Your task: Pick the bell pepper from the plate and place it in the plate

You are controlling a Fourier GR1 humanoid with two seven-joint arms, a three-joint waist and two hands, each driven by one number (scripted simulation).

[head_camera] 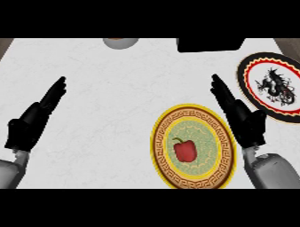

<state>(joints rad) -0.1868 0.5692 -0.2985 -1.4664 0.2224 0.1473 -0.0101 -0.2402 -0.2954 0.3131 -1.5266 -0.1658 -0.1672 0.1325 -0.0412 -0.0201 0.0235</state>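
Resting left hand (36, 116), right hand (239, 114), fingers straight

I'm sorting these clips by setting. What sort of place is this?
Most likely a kitchen counter: a pale marble-like worktop carrying two decorated plates, a yellow-rimmed plate with a red bell pepper on it and a dragon-patterned plate at the right. A grey bowl-like item sits at the far edge.

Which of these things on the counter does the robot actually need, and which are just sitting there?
Needed: red bell pepper; yellow-rimmed patterned plate holding it; white plate with black dragon; right robot hand.

Lying about: grey round object and black object at the far edge.
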